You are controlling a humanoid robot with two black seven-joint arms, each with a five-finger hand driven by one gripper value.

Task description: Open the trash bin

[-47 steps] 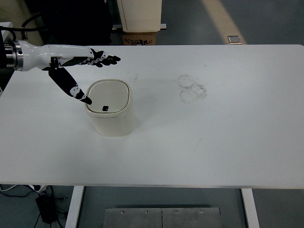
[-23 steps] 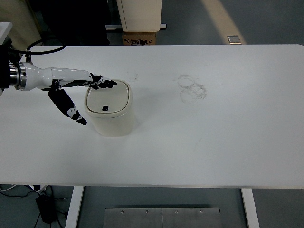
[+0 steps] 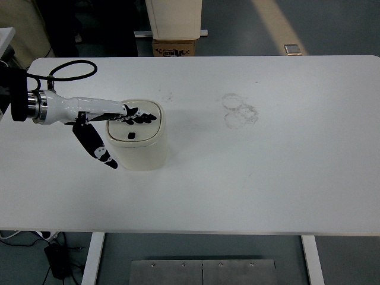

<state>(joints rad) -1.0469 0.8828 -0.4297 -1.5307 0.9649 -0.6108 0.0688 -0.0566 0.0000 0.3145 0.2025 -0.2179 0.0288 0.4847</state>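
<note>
We see a white table [image 3: 267,178] from above, and on its left half, about midway between the far and near edges, stands the trash bin [image 3: 138,142], a cream-coloured tub with rounded corners. Its lid [image 3: 142,126] lies flat and closed on top, with a small dark button [image 3: 131,136] near the lid's near edge. Our left arm [image 3: 59,108] comes in from the left edge of the table, white along the forearm with a black cable [image 3: 71,68] looping just behind it. The left hand [image 3: 110,122] reaches over the bin with its fingers apart and holding nothing: the four fingers [image 3: 139,117] stretch flat across the far half of the lid, and we cannot tell whether they touch it or hang just above. The thumb [image 3: 95,147] points away from them, down along the bin's left side toward the near edge of the table, with its tip just beside the bin's wall. Toward the far edge, right of the table's middle, we make out a few faint ring marks [image 3: 239,110] on the surface, well apart from the bin. Beyond the far edge we see a cardboard box [image 3: 175,47] on the floor under a pale cabinet [image 3: 175,18]. Below the near edge a table leg [image 3: 95,258] and a grey metal plate [image 3: 203,272] show.
</note>
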